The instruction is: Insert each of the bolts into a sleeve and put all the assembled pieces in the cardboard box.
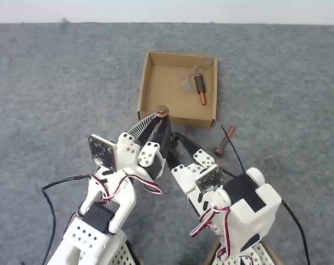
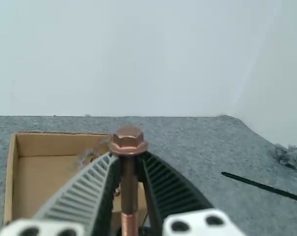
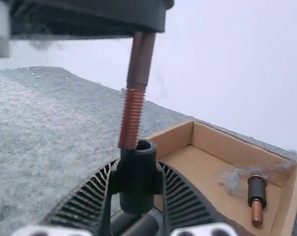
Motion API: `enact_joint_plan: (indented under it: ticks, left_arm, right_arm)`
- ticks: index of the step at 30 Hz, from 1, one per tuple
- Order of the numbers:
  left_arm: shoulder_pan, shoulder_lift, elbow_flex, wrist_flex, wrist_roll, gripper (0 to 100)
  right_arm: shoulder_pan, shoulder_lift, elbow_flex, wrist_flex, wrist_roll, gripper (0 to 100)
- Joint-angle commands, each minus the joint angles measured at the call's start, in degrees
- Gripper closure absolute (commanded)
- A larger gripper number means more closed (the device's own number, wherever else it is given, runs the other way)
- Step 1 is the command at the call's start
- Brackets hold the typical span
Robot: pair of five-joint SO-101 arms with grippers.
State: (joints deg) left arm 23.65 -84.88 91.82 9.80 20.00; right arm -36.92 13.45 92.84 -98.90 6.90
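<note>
My left gripper (image 2: pixel 127 161) is shut on a copper bolt (image 2: pixel 128 141), held upright with its hex head on top; from above it hangs by the near wall of the cardboard box (image 1: pixel 155 83), gripper (image 1: pixel 160 119) and bolt head (image 1: pixel 162 111). Just below, my right gripper (image 3: pixel 137 172) is shut on a black sleeve (image 3: pixel 137 183). The bolt's threaded tip (image 3: pixel 130 120) sits at the sleeve's open mouth. From above the right gripper (image 1: pixel 172 146) lies close beside the left one. One assembled piece (image 1: pixel 200 88) lies in the box (image 3: pixel 214 142).
A loose copper bolt (image 1: pixel 224 141) lies on the grey carpet right of the box's near corner, with a thin black cable (image 1: pixel 233 148) beside it. A tuft of fluff (image 1: pixel 187 81) sits inside the box. The carpet left of the box is open.
</note>
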Motion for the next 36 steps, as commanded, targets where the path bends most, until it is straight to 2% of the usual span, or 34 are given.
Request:
enact_joint_plan:
  ticks: [1,4,10,36]
  left_arm:
    - [-0.09,0.53,-0.22,-1.32,-0.62,99]
    - [-0.09,0.53,-0.22,-1.85,-0.62,99]
    - [-0.09,0.53,1.98,-9.14,-0.62,99]
    - [0.26,0.62,4.88,-14.24,-0.62,99]
  right_arm:
    - [1.01,-3.65,1.93,-0.48,-0.79,99.2]
    - [1.01,-3.65,1.93,-0.48,-0.79,99.2]
    - [0.92,-3.47,1.93,-0.48,-0.79,99.2]
    - [0.92,-3.47,1.85,-0.48,-0.79,99.2]
